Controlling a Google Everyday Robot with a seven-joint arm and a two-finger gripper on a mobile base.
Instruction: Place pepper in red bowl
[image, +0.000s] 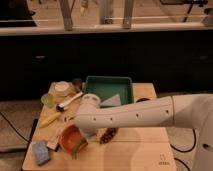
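The red bowl (70, 137) sits on the wooden table near the front left. The slender green pepper (80, 145) lies at the bowl's right rim, partly inside it. My gripper (86, 132) hangs down from the white arm (135, 115), which reaches in from the right. It is just above and to the right of the bowl, close over the pepper. The arm's wrist hides most of the gripper.
A green tray (107, 86) stands at the back. A white container (63, 88), a pale green cup (48, 100), a brush (70, 101) and a yellow item (50, 119) lie at the left. A blue sponge (41, 151) is front left, a dark brown object (107, 135) right of the bowl.
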